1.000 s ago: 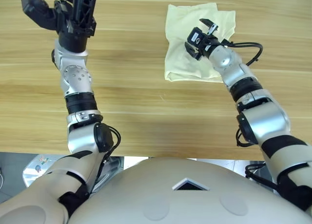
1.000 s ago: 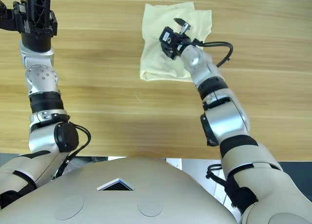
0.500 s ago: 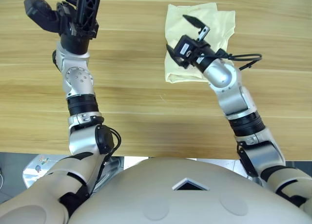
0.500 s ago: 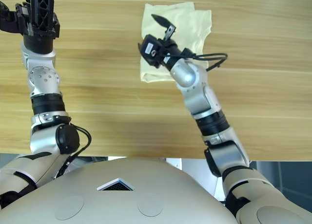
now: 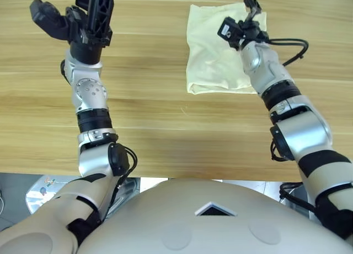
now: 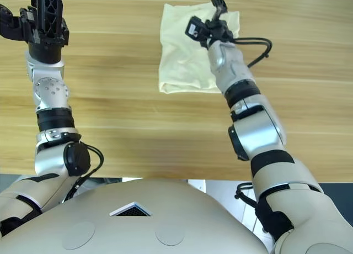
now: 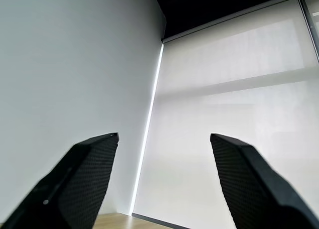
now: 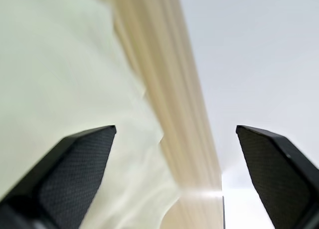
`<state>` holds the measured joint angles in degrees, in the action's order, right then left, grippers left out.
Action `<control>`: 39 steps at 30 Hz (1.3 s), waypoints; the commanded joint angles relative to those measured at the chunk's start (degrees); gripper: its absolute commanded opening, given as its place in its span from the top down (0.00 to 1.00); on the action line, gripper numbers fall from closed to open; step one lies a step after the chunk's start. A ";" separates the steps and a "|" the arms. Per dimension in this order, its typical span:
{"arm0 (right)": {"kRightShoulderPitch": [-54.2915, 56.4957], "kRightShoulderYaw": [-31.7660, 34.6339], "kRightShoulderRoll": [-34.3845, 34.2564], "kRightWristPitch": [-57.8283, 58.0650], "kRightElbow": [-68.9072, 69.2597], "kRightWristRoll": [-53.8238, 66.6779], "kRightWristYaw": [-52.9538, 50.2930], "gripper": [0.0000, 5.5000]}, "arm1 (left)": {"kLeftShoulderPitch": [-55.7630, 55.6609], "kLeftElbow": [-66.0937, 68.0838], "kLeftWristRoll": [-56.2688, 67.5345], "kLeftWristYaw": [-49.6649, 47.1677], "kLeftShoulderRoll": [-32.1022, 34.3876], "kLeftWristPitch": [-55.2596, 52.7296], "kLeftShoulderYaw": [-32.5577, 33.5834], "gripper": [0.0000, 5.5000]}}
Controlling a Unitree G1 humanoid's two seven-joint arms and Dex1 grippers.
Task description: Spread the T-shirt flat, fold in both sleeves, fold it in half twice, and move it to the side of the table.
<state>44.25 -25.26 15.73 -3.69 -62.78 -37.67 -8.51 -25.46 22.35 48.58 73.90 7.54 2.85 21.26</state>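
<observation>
My right gripper (image 8: 175,130) is spread wide with nothing in it, hanging over the far right corner of the pale yellow folded cloth T-shirt (image 5: 212,49). My left gripper (image 7: 163,137) is partly open, lifted up well off to the left. The shirt lies on the light wooden table (image 5: 165,116), far side, to my right. Looks light and floppy, and the layers will probably slip, so I'd pinch the whole stack at a folded edge.
</observation>
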 commanded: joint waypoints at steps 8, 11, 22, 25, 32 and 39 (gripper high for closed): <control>-7.88 -8.43 8.23 -15.02 7.09 -2.67 14.38 0.19 | -0.41 0.20 -1.43 -0.19 -0.10 1.13 -0.85 0.37; -18.43 -9.97 17.93 -20.37 30.83 0.94 26.77 0.19 | -0.97 0.76 -1.77 -0.04 -0.19 1.44 -0.91 0.37; -35.23 0.09 29.59 -12.84 72.35 9.96 44.64 0.19 | -1.80 2.52 -2.10 0.89 -0.48 2.31 -1.20 0.37; -35.29 2.71 28.70 -11.72 74.32 10.24 44.38 0.19 | -1.65 2.75 -2.71 1.22 -0.65 2.89 -1.51 0.37; -36.85 12.82 32.78 -13.04 78.04 19.10 46.94 0.19 | 3.12 -1.87 -10.51 9.89 4.06 10.15 -7.07 0.37; -46.75 25.46 46.53 -18.19 67.91 28.40 55.66 0.19 | 9.87 -8.55 -29.70 14.71 25.01 26.09 -10.76 0.37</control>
<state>0.26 -1.71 59.57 -20.23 7.23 -11.74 44.37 -17.00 16.73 22.02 88.35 27.84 26.77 11.28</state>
